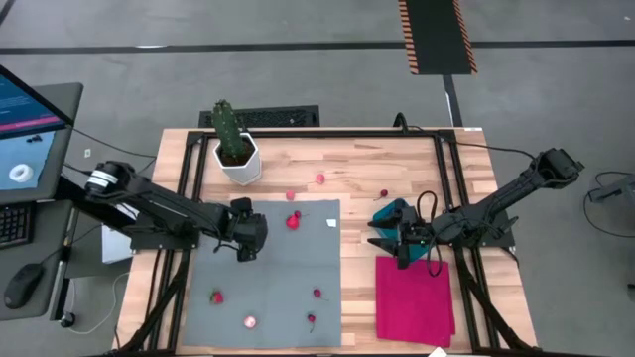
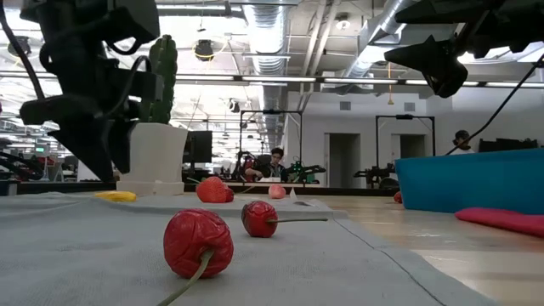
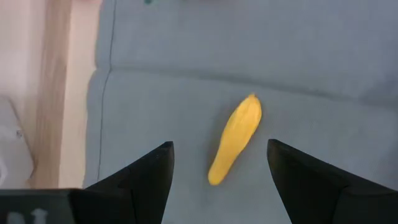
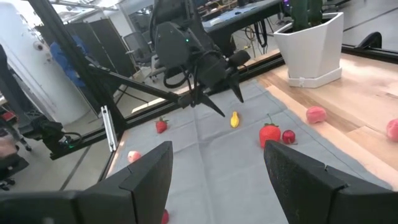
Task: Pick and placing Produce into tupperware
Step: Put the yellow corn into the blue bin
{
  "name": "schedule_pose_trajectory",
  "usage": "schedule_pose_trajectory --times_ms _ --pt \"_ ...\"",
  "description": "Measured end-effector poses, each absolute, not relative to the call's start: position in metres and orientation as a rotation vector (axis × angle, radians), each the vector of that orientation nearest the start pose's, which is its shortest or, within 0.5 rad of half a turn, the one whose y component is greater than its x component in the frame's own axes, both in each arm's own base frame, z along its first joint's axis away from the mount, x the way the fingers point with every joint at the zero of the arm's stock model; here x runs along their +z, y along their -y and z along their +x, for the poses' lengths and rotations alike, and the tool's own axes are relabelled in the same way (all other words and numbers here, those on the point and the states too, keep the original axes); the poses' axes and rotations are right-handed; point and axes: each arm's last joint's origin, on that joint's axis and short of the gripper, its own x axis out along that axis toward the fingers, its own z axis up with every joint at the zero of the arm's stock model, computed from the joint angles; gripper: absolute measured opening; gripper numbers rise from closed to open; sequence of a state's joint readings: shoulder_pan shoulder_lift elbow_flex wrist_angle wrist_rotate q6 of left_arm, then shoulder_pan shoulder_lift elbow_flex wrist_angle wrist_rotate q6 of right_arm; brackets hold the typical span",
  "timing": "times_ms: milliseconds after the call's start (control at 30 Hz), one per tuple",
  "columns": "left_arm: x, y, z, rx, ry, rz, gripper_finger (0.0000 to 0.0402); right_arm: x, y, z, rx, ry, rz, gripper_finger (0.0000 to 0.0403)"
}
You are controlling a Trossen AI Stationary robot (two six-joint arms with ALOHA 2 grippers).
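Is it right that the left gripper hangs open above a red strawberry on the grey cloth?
Not quite. The left gripper does hang open over the grey cloth, but the piece between its fingers is a yellow squash-like toy, not a red strawberry. The left wrist view shows this plainly.

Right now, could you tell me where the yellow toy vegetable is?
The yellow vegetable lies on the grey mat, directly beneath the open left end effector, near the mat's back-left part.

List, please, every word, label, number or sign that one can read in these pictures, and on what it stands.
No text can be read in any view.
The monitor beside the table shows coloured lines of text, too small to read.
The white tag on the grey mat is too small to read.
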State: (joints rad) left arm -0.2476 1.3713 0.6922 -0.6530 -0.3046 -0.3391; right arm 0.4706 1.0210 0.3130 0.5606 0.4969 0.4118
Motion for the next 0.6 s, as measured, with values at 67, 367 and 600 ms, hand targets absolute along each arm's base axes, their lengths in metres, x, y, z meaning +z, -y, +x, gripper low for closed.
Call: schedule_pose_trajectory --times_ms 67,367,600 --pt "0.1614 0.0460 0.2163 0.243 -1.240 0.068 0.0249 0.2012 -0.0781 0.1840 -0.051 -0.123 0.343 0.0276" --pt "0.1611 0.0423 0.2175 0.209 -1.257 0.005 0.0249 0.2010 -0.0781 0.1840 -0.051 -0.125 0.342 0.0276" --pt "0.1615 0.0365 0.2211 0.197 -1.243 -0.034 0.0249 0.2010 -0.0781 0.1840 -0.051 -0.125 0.342 0.0276"
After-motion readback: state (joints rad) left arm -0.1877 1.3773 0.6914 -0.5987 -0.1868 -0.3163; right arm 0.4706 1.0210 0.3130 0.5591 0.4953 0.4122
